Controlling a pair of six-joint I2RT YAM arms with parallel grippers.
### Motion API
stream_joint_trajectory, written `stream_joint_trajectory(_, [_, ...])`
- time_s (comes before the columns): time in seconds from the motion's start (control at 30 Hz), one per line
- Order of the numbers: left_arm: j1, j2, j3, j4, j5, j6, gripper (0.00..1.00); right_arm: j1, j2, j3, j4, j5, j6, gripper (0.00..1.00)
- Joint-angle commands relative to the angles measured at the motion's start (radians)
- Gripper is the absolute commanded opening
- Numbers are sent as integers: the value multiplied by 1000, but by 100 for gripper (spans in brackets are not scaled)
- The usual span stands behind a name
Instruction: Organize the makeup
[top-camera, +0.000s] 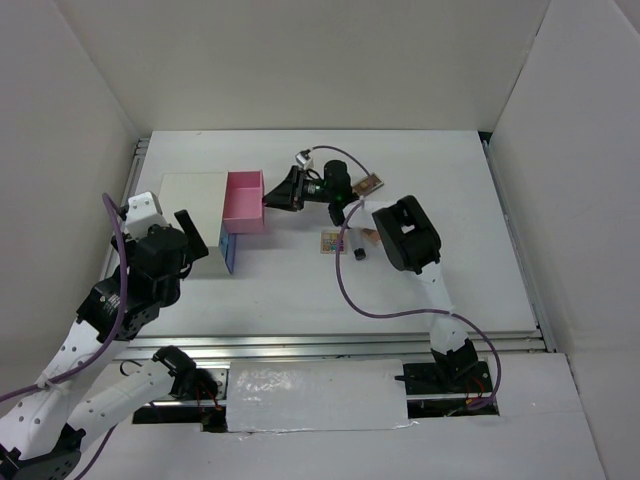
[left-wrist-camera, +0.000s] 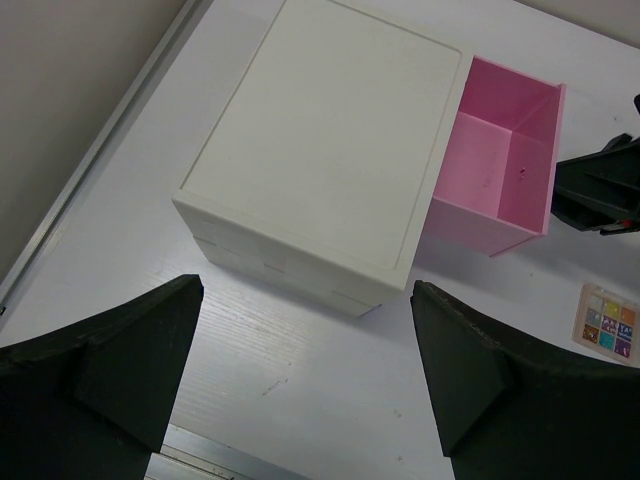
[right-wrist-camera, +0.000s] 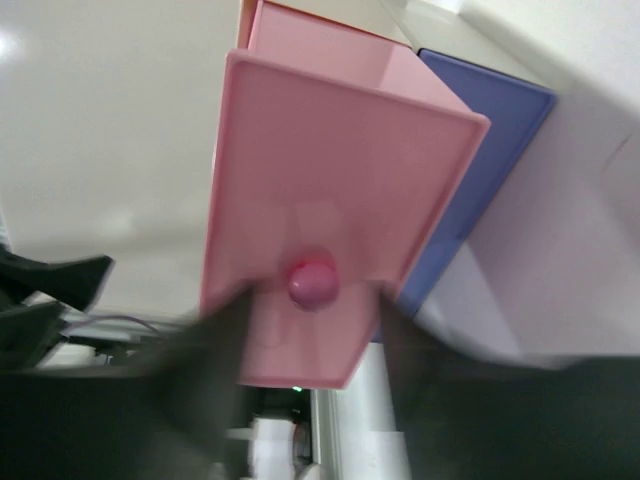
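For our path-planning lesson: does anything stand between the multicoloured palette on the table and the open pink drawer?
No loose object does. The pink drawer stands pulled out, uncovered and empty. Only the right fingers, either side of its knob, sit near the path from the multicoloured palette.

Glossy pink plastic drawer (left-wrist-camera: 500, 170), matt white table (left-wrist-camera: 300, 390)

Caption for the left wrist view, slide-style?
Open left gripper facing the white box, pink drawer pulled out, multicoloured palette on the table.
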Motion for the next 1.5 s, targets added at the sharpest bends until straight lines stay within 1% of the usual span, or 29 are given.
stream_joint_trajectory(0.0, [3, -1, 6, 29, -16, 12, 99, -16, -84, -17, 23, -16, -32, 71])
stream_joint_trajectory(0.03, [3, -2, 6, 29, -16, 12, 99, -14, -87, -21, 31, -19, -32, 79])
stream_joint_trajectory(0.07, [3, -4, 6, 27, -18, 10, 99, -16, -96, -27, 35, -25, -35, 80])
stream_joint_trajectory(0.17, [3, -12, 4, 29, -21, 9, 99, -21, -140, -72, 41, -19, -47, 90])
stream_joint_trajectory(0.2, [2, -12, 4, 27, -19, 10, 99, -30, -157, -87, 41, -14, -58, 98])
stream_joint_trajectory(0.23, [3, -12, 4, 27, -19, 10, 99, -36, -192, -119, 32, -11, -75, 100])
stream_joint_trajectory(0.3, [3, -12, 4, 29, -18, 10, 99, -63, -229, -161, 29, 3, -89, 100])
stream_joint_trajectory(0.4, [3, -13, 6, 26, -18, 10, 99, -106, -308, -225, -40, 21, -141, 100])
stream_joint_trajectory(0.47, [2, -18, 4, 27, -18, 10, 99, -145, -390, -282, -150, 68, -214, 100])
stream_joint_trajectory(0.5, [3, -19, 4, 27, -18, 10, 99, -157, -424, -288, -223, 101, -266, 100])
stream_joint_trajectory(0.53, [3, -21, 4, 26, -18, 9, 99, -165, -485, -273, -467, 153, -407, 100])
stream_joint_trajectory(0.57, [3, -22, 4, 26, -19, 9, 99, -166, -510, -237, -641, 232, -490, 100])
stream_joint_trajectory(0.6, [3, -22, 4, 27, -18, 10, 99, -159, -527, -189, -799, 427, -579, 100])
stream_joint_trajectory(0.63, [3, -24, 4, 27, -16, 9, 99, -149, -539, -101, -1057, 528, -701, 100])
stream_joint_trajectory(0.67, [3, -24, 4, 26, -18, 9, 99, -142, -544, -68, -1162, 617, -745, 100])
stream_joint_trajectory(0.7, [3, -25, 4, 27, -15, 9, 99, -131, -550, -26, -1324, 758, -812, 100])
stream_joint_trajectory(0.77, [3, -27, 4, 30, -10, 13, 99, -116, -576, -41, -1417, 883, -847, 100])
stream_joint_trajectory(0.8, [2, -29, 4, 35, -6, 15, 99, -97, -610, -94, -1460, 979, -854, 99])
stream_joint_trajectory(0.87, [3, -30, 2, 41, 2, 22, 99, -91, -641, -153, -1471, 998, -859, 88])
stream_joint_trajectory(0.9, [3, -27, 2, 46, 7, 24, 99, -87, -666, -214, -1462, 992, -861, 83])
stream_joint_trajectory(0.93, [3, -27, 2, 44, 11, 25, 100, -83, -679, -240, -1453, 983, -859, 74])
stream_joint_trajectory(0.97, [3, -26, 2, 46, 13, 27, 99, -80, -699, -292, -1439, 975, -856, 73])
stream_joint_trajectory(1.1, [3, -18, 7, 36, 10, 24, 99, -56, -716, -365, -1393, 948, -853, 71])
stream_joint_trajectory(1.33, [3, -27, 2, 42, 7, 24, 99, -39, -638, -356, -1393, 946, -856, 63])
stream_joint_trajectory(1.47, [3, -21, 4, 38, 2, 24, 99, -30, -572, -337, -1396, 960, -857, 63])
